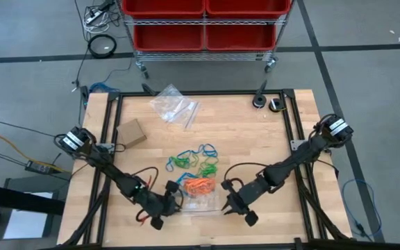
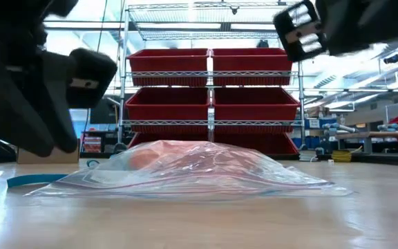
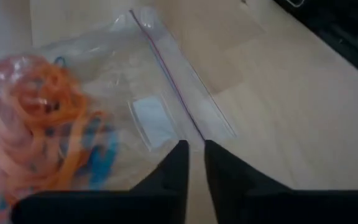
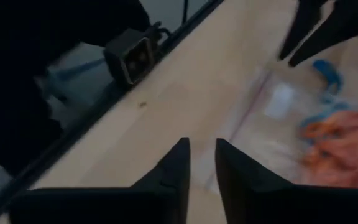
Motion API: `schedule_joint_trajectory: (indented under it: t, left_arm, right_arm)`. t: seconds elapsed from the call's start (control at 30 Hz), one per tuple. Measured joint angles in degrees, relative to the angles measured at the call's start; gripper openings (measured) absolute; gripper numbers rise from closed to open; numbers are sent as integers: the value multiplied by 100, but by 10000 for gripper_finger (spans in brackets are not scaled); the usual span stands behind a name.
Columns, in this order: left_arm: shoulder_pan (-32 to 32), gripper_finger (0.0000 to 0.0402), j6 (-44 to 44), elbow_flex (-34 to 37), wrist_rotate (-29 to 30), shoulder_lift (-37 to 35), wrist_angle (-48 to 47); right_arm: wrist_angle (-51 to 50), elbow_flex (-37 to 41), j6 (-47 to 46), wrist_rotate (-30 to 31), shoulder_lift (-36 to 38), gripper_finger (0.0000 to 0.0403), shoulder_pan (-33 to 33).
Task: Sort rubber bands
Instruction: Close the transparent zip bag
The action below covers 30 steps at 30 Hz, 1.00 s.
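A clear zip bag (image 1: pixel 201 201) lies flat on the table near its front edge, with orange rubber bands (image 1: pixel 200 185) inside; it also shows in the low view (image 2: pixel 185 169). In the left wrist view the orange bands (image 3: pixel 39 124) and a few blue ones (image 3: pixel 101 155) show through the bag. Loose blue and green bands (image 1: pixel 194 161) lie just beyond the bag. My left gripper (image 1: pixel 178 203) is at the bag's left, its fingers (image 3: pixel 180 158) nearly together just short of the zip edge (image 3: pixel 185 99). My right gripper (image 1: pixel 222 205), slightly open, is at the bag's right (image 4: pixel 201 155).
A second clear bag (image 1: pixel 175 104) lies at the table's far middle. A small cardboard box (image 1: pixel 130 132) sits at the left. Small dark items (image 1: pixel 266 103) stand at the far right. A rack with red bins (image 1: pixel 203 24) stands beyond the table.
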<state>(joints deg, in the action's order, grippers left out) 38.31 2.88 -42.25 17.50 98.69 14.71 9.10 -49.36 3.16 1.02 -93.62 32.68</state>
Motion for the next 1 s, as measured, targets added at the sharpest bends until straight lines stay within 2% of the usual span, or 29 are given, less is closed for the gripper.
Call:
schedule_joint_trajectory:
  t: [0.2,0.33,0.53,0.63,0.77,0.83,1.0]
  left_arm:
    - [6,168,-859,-311,857,-2,-1050]
    - [0,197,-1358,-320,1319,59,-1400]
    - [5,189,-2077,-323,1845,338,-1339]
    - [15,179,-2388,-336,1890,482,-1120]
    - [21,167,-2790,-333,1915,667,-719]
    - [63,165,-2900,-359,2176,705,-602]
    - [50,163,-3007,-500,2333,744,-570]
  right_arm:
    - [-986,-381,848,734,0,147,1]
    - [-1777,-348,1033,1241,-4,178,1]
    - [-1983,-75,1097,1685,-44,182,-1]
    - [-2052,58,1196,2017,-128,177,31]
    - [-1639,155,1463,2147,-423,171,31]
    - [-1348,153,1551,2203,-666,169,31]
    - [-304,142,1875,2535,-1123,169,34]
